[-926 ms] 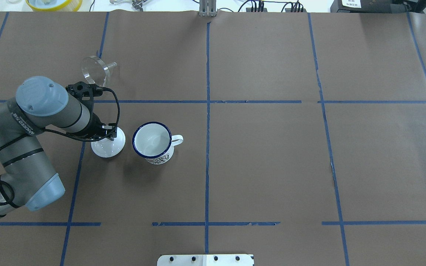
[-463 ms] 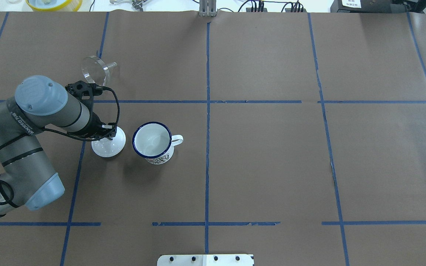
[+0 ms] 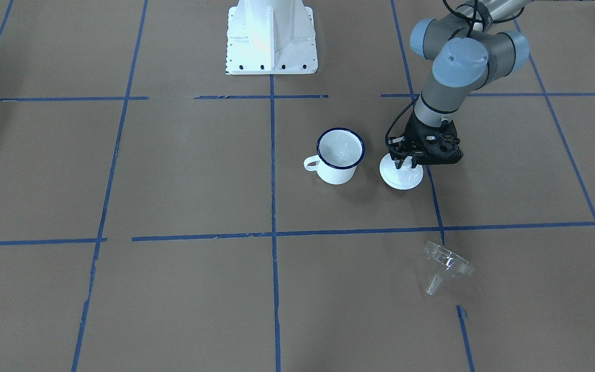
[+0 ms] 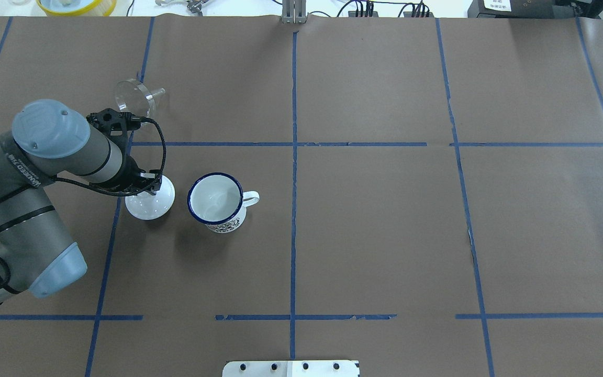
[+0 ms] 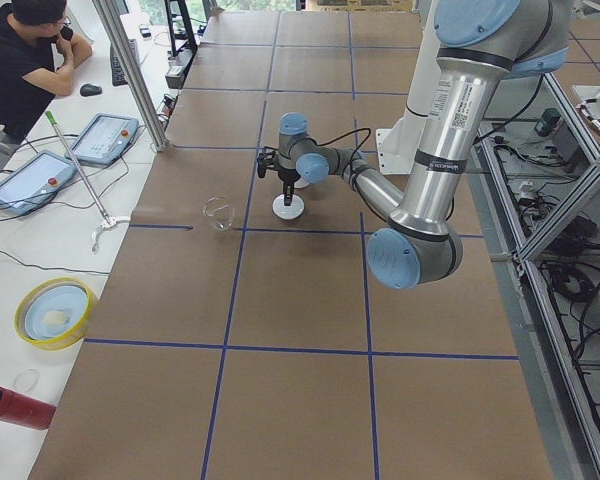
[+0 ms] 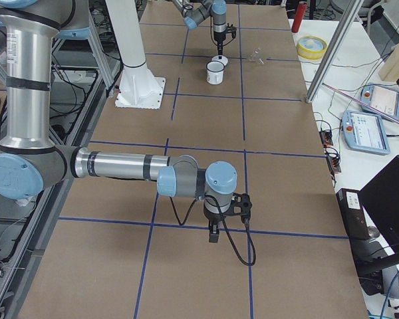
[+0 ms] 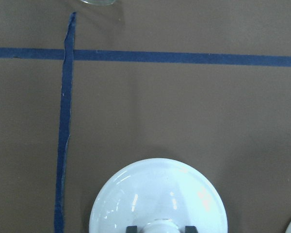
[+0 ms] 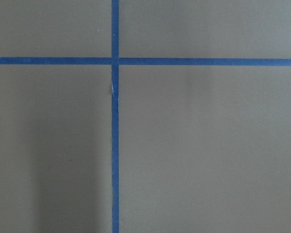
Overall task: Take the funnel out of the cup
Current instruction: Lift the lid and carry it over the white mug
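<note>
Lifted slightly, left tool [image 3: 407,165] clamps lid [image 3: 402,181], wrist pointing down.

white lid [image 7: 157,194] at bottom; fingers [image 7: 131,229] clasp its knob [image 7: 160,225]; blue tape [image 7: 145,56] crossing above

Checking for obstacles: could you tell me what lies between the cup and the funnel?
Between cup and funnel: only bare paper and blue tape, front-facing view.

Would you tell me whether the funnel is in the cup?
Out. The funnel lies on its side on the table, apart from the cup, which looks empty.
</note>
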`<state>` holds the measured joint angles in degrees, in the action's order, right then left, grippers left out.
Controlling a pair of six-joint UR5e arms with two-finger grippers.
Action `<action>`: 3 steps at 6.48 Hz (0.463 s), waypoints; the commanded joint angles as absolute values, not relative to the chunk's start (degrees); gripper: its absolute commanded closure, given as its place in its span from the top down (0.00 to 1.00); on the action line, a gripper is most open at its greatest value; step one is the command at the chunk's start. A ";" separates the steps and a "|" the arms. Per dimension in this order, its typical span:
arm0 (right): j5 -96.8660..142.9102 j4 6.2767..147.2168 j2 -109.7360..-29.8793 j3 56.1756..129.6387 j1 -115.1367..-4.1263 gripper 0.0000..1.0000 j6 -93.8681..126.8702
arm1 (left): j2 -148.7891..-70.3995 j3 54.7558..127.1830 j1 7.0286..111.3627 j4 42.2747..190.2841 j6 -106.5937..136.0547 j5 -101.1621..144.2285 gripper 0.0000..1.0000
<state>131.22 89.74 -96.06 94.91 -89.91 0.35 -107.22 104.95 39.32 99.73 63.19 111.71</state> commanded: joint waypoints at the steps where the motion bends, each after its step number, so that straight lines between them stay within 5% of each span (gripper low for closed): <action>1: 131.22 89.74 -96.15 94.92 -89.91 1.00 0.35 | -107.40 110.71 41.03 92.93 62.84 111.71 0.00; 3: 131.22 89.74 -96.06 94.92 -89.91 1.00 0.35 | -109.93 119.31 45.78 78.92 58.20 111.71 0.00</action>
<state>131.22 89.74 -96.09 94.91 -89.91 0.35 -108.32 114.44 43.75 86.95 60.35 111.71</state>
